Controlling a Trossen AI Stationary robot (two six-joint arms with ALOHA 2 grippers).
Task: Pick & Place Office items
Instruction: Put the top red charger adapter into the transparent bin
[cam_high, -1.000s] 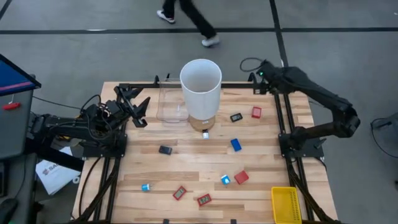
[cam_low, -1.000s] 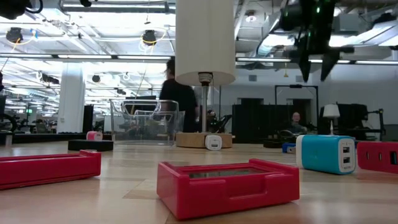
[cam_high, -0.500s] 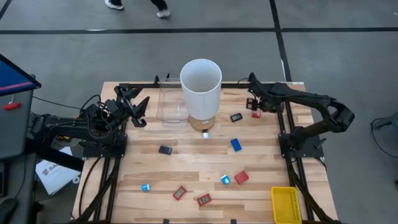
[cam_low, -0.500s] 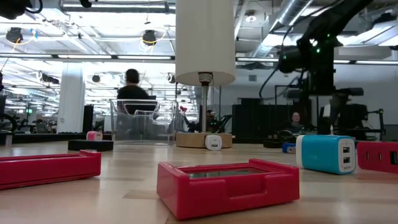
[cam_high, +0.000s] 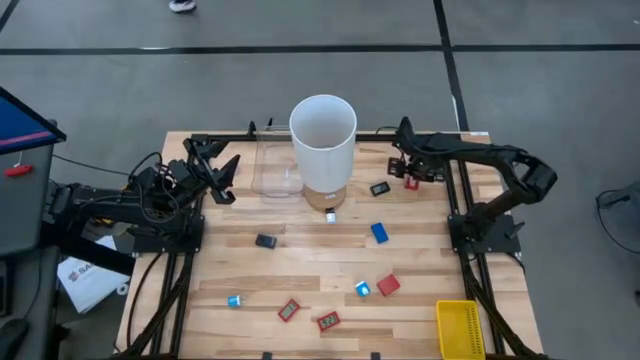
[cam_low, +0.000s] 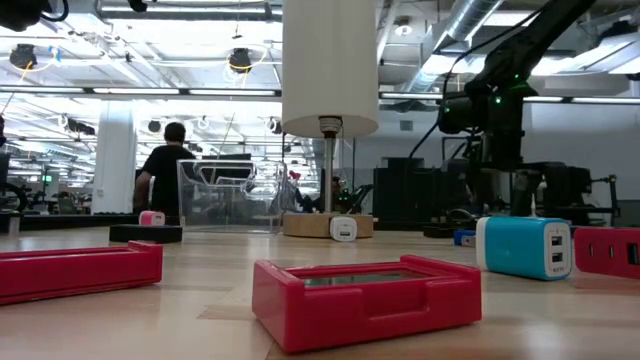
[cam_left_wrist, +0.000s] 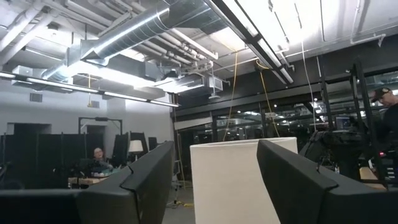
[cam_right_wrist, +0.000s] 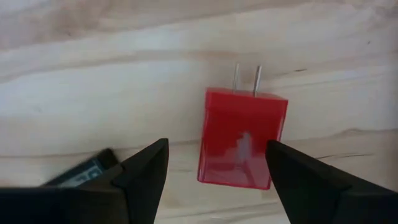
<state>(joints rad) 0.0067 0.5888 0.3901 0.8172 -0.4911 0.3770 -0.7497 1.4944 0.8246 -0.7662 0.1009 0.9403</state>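
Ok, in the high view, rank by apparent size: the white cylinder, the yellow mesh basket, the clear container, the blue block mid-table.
1. white cylinder, though it stands tall, nearer the overhead camera, which inflates it
2. clear container, partly hidden by the cylinder
3. yellow mesh basket, close to the container, so that order is unsure
4. blue block

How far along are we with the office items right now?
Nothing looks placed yet: the yellow basket and the clear bin look empty, and the pieces lie scattered on the table. In hand: the right gripper is open over the red charger, not gripping it. The left gripper waits open at the table's left edge. All the picking and placing is left.
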